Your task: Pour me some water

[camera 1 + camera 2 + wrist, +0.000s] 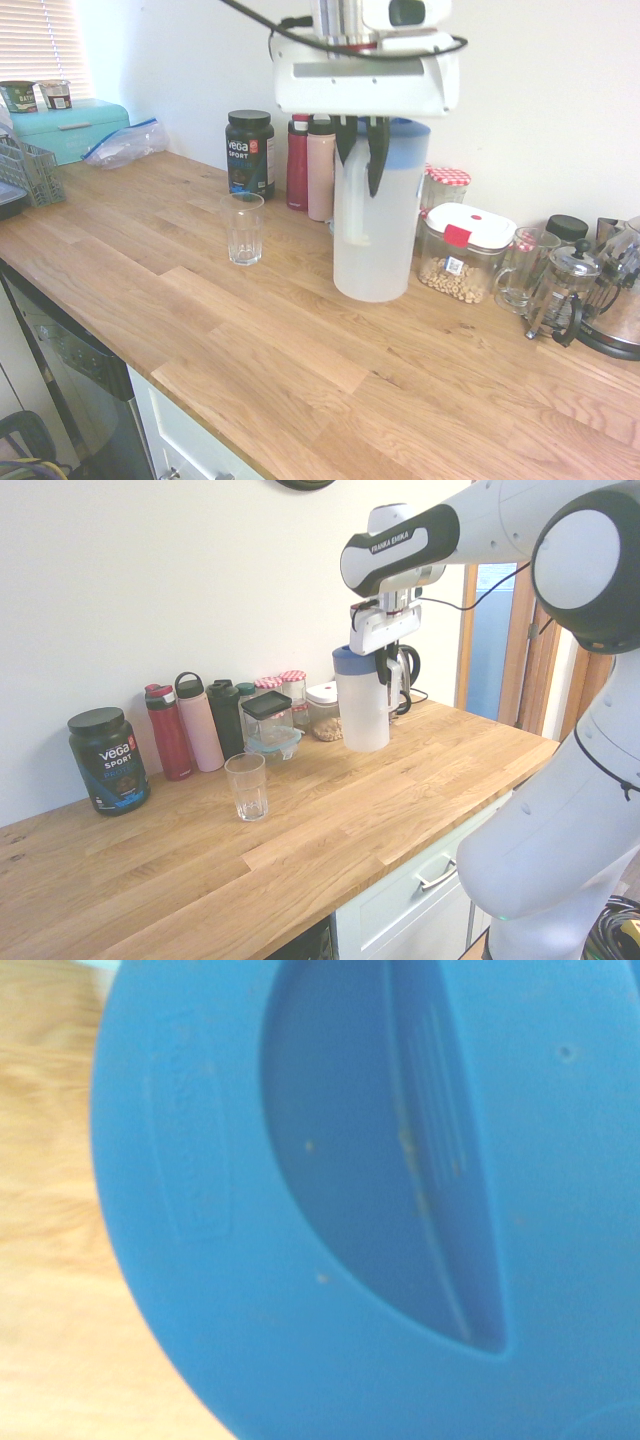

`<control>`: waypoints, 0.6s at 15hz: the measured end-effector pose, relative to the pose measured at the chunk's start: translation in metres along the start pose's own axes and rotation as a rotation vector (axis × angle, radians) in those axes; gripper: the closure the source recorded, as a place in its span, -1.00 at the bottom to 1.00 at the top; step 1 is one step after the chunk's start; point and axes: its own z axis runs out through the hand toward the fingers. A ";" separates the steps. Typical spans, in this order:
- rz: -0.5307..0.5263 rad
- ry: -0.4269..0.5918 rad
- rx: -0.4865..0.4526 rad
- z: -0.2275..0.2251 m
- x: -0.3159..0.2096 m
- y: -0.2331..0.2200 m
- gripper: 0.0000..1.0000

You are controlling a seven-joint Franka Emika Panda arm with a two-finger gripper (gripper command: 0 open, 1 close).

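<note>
The jug, tall and held only by a thin part near its blue lid, could swing or slip in the grip as it is carried and tipped, slopping water onto the counter or overshooting the narrow glass. The gripper is clenched on the jug from above. In the first exterior view, the glass stands apart at the jug's nine o'clock, upright and empty.

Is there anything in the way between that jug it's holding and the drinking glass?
Nothing visible. The gripper holds the blue-lidded water pitcher upright, and only bare wooden counter lies between it and the empty glass. The bottles stand behind that path, against the wall.
</note>
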 end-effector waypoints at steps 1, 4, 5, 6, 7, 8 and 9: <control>-0.059 0.014 0.002 -0.012 -0.009 -0.010 1.00; -0.242 0.032 0.012 -0.032 -0.035 -0.041 1.00; -0.303 0.033 0.012 -0.034 -0.044 -0.053 1.00; -0.365 0.030 0.005 -0.034 -0.053 -0.065 1.00; -0.427 0.025 -0.012 -0.032 -0.062 -0.077 1.00; -0.484 0.023 -0.038 -0.031 -0.070 -0.088 1.00; -0.541 0.022 -0.071 -0.030 -0.078 -0.098 1.00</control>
